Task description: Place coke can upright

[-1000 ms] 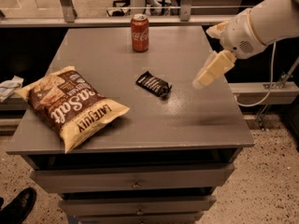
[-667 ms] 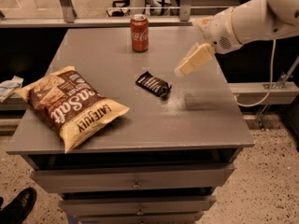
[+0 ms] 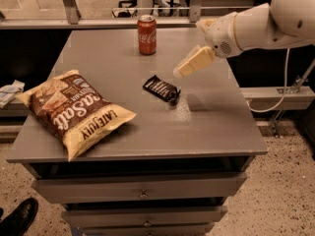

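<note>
Upright coke can (image 3: 146, 35) by far edge of table (image 3: 211, 132), end effector (image 3: 181, 71) aloft to its right, spread indiscernible.

I count one coke can (image 3: 146, 34) at the upper centre of the frame, one chip bag (image 3: 74, 109) at the left and one black snack wrapper (image 3: 161, 88) in the middle, all on one table (image 3: 221, 127). My one gripper (image 3: 184, 69) hangs above the table, right of centre. Lower down are two drawer knobs (image 3: 142, 194), and one black shoe (image 3: 17, 218) sits in the lower left corner.
</note>
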Controlling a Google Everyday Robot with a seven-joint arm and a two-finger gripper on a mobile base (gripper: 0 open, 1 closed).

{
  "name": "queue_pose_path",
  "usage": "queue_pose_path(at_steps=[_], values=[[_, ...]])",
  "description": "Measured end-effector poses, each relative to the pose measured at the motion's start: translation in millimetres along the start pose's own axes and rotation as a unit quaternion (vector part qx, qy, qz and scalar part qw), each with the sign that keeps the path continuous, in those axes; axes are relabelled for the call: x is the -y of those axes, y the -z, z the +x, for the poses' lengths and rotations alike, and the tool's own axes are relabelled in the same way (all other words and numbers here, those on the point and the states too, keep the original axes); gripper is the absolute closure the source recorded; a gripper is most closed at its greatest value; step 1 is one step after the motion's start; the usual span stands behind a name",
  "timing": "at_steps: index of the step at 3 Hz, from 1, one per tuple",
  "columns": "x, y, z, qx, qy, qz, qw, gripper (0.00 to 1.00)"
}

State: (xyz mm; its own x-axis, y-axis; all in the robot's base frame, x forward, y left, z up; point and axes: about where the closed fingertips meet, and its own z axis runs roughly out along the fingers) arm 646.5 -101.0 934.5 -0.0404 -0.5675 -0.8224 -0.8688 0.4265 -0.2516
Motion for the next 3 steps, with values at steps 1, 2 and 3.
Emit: queue_pose_path(at_steps=[1, 2, 3], values=[[27.6, -38.0, -13.3, 0.046, -0.013, 0.025, 0.9985, 0.00], [55.4, -75.7, -22.4, 0.079, -0.036, 0.038, 0.9955, 0.00], [73.7, -109.2, -25.3, 0.091, -0.061, 0.038, 0.9932, 0.00]])
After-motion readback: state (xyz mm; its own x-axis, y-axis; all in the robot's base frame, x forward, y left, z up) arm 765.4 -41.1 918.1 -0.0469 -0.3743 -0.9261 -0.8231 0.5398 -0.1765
